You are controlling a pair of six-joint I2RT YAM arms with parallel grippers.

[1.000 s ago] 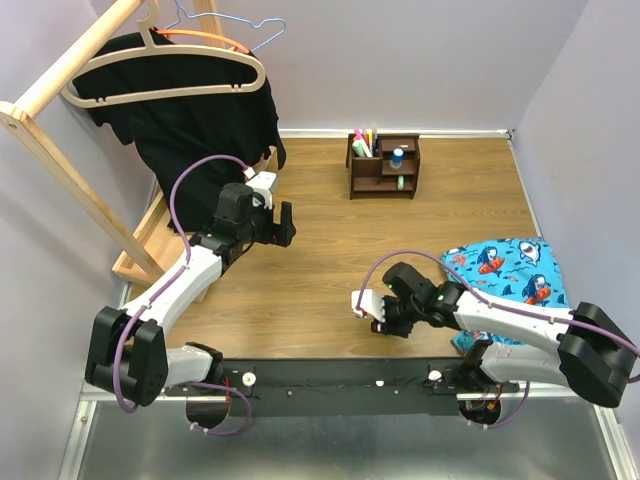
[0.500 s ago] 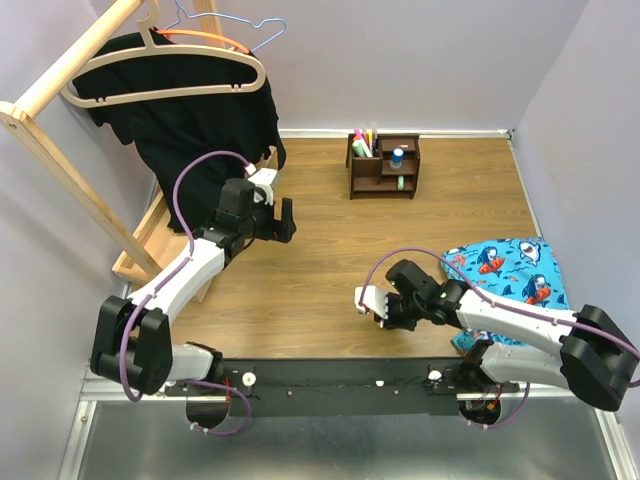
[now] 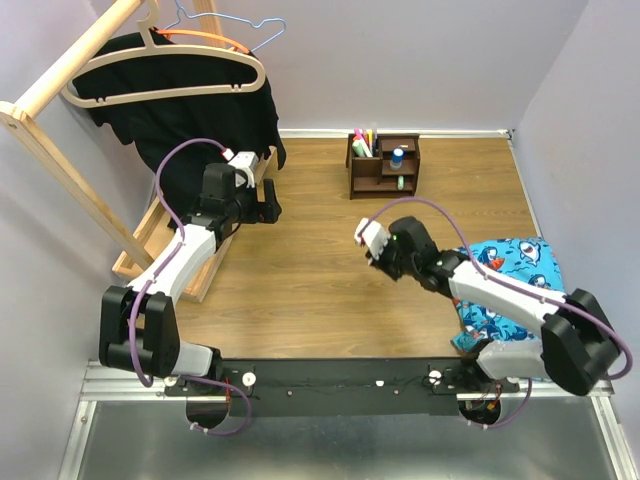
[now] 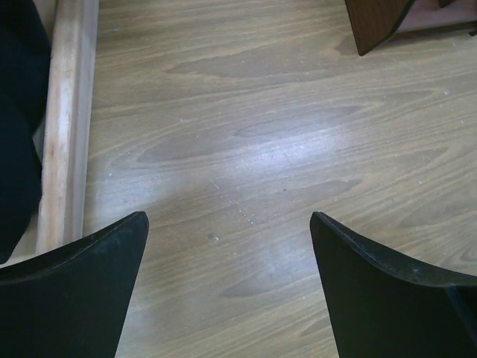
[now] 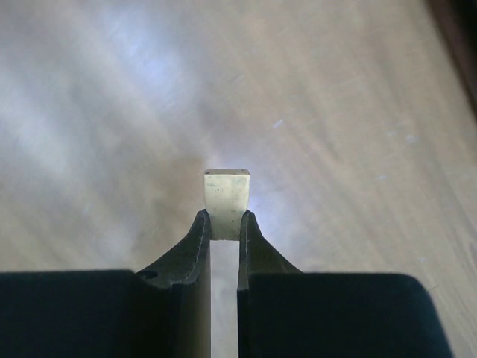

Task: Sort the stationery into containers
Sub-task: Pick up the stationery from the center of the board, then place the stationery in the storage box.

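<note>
- Right tool [image 5: 225, 222]: jaws pressed onto a small pale-yellow eraser [image 5: 227, 192]. Only its lower part sits between the tips; the rest sticks out past them.
- In the top view the right arm hangs above the bare desk [image 3: 300, 290], between the fish-print cloth [image 3: 510, 265] and the organizer [image 3: 384, 165], well apart from the organizer.
- Left tool [image 4: 227, 216]: jaws spread wide, nothing between them. It hovers over the desk beside the rack base [image 4: 67, 112], with one corner of the organizer at the top edge of its wrist view.
- The organizer already holds upright pens and highlighters [image 3: 362, 140] and a blue-capped tube [image 3: 398, 157].
- Judged step: carry the eraser to the organizer and drop it in a free compartment.
- Risk 1: the shallow pinch. A jolt in transit could pivot the block or squeeze it out of the tips, and it would fall on the desk.
- Risk 2: the compartments look small. An off-centre release could bounce the eraser off a wall or rim.
- Risk 3: a low approach could clip the upright pens or shove the organizer, which looks light.
- Which compartment is free I cannot tell.
</note>
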